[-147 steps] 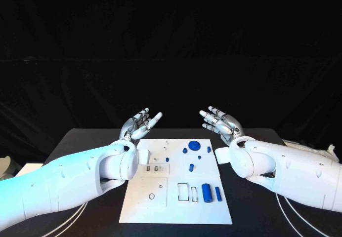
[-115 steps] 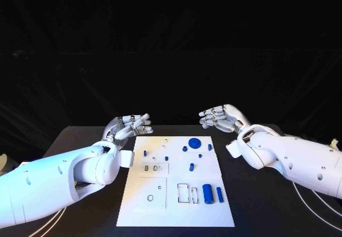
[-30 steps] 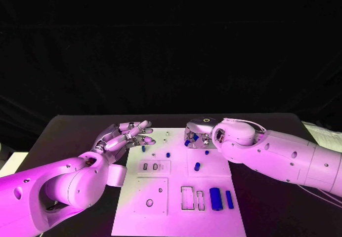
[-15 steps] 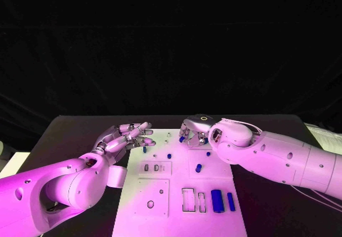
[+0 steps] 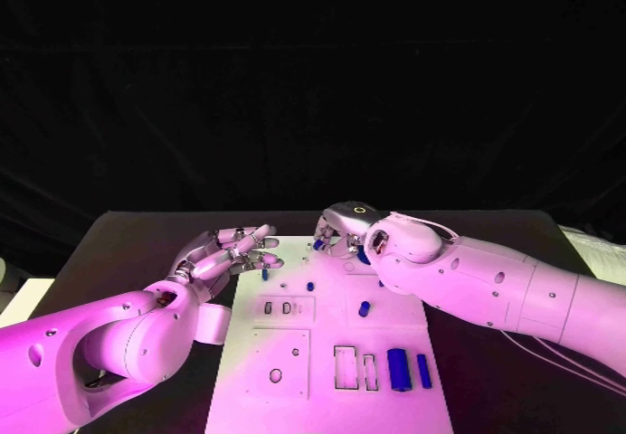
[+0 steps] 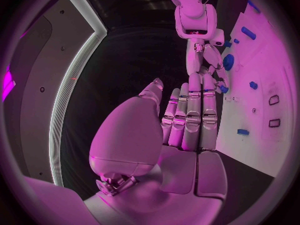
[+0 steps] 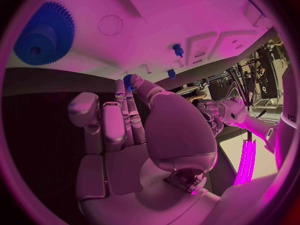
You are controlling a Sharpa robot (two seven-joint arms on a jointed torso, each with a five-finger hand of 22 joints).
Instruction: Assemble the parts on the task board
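My right robot hand (image 5: 342,233) hung over the far edge of the task board (image 5: 327,334), palm turned down. In the right wrist view it pinched a small blue part (image 7: 128,80) between thumb and a fingertip, two other fingers (image 7: 112,125) curled in beside it. That view also showed the blue gear (image 7: 44,35) lying flat on the board, just past the fingertips.

My left robot hand (image 5: 232,253) hovered at the board's left edge, near its far corner. It held nothing, with its fingers loosely apart and the thumb set off to one side. A short blue peg (image 5: 265,274) stood on the board just beside its fingertips; I could not tell whether they touched it.

Toward the board's middle, three more blue pegs (image 5: 310,286) (image 5: 383,283) (image 5: 364,308) stood apart from one another. A small raised block with two slots (image 5: 277,307) sat on the board's left half. At the board's near right, a thick blue cylinder (image 5: 396,369) and a slimmer blue rod (image 5: 422,369) lay side by side. Two rectangular cut-outs (image 5: 343,366) were just to their left.

The board itself lay flat in the middle of the black desk (image 5: 130,244).
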